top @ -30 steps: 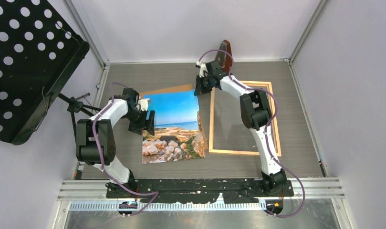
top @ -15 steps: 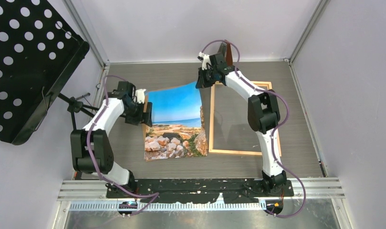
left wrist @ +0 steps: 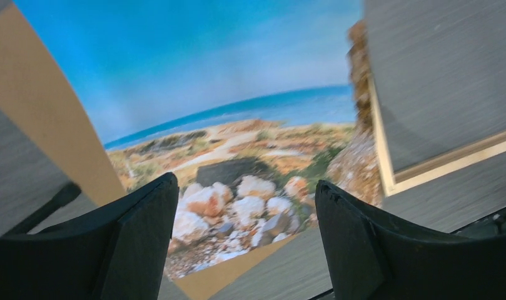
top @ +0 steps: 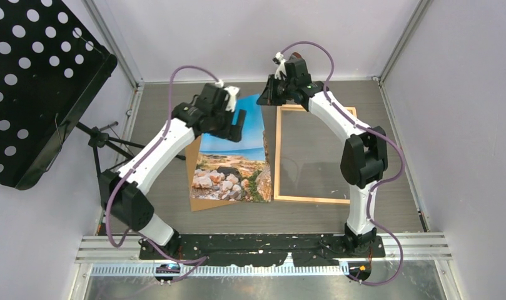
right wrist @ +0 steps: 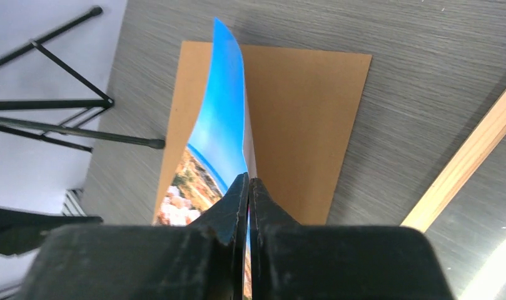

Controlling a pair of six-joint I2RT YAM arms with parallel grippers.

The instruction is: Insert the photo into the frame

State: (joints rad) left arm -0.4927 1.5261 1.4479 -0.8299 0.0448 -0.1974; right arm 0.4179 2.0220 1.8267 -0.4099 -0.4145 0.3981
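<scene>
Here the right gripper (right wrist: 248, 182) is clamping the far edge of the photo (top: 234, 165), holding it curled up off the brown backing board (right wrist: 300, 125), probably to carry it to the frame (top: 313, 200) just beside. The left gripper (left wrist: 245, 187) is hovering over the print, jaws spread wide, gripping nothing.

Your white-and-black left arm (top: 162, 144) reaches far forward; black two-finger left gripper (left wrist: 244, 206) spread wide, holding nothing. Your right arm (top: 338, 119) stretches forward, elbow high; right gripper (right wrist: 248, 187) pinched tight on the rectangular seashore photo (right wrist: 222, 125).
</scene>
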